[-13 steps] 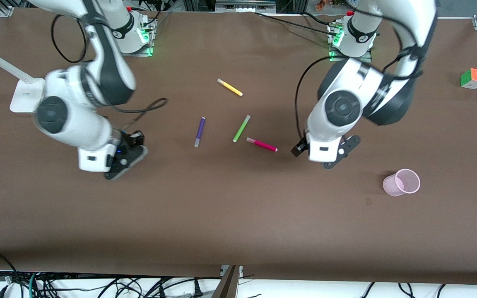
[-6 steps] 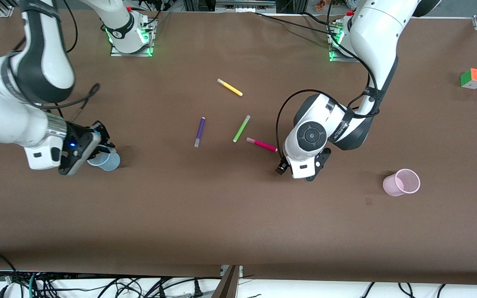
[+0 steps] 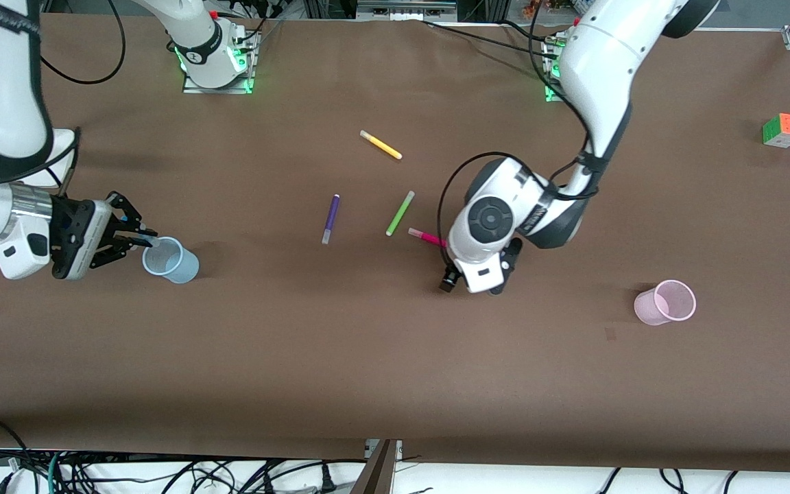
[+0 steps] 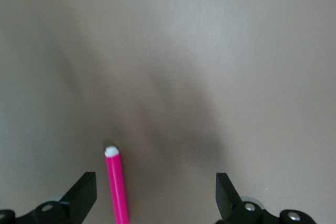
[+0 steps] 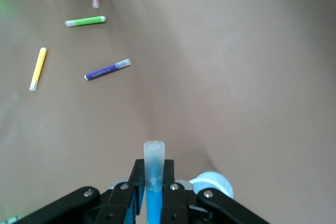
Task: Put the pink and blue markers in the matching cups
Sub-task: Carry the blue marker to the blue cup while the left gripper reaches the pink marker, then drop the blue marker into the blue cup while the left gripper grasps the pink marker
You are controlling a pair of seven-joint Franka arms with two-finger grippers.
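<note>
Right pincer (image 5: 152,192): clamped on the blue marker (image 5: 153,182), beside the pale blue cup's (image 3: 171,259) rim.
Left pincer (image 4: 156,195): spread, above the pink marker (image 4: 116,184) on the table (image 3: 367,343).

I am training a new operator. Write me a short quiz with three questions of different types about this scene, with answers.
1. True or false: the left gripper is shut on the pink marker.
2. What does the right gripper hold?
3. The purple marker lies nearest to: A) green marker B) pink cup C) Rubik's cube

Key:
1. False; it is open above it.
2. The blue marker, beside the blue cup.
3. A
</note>
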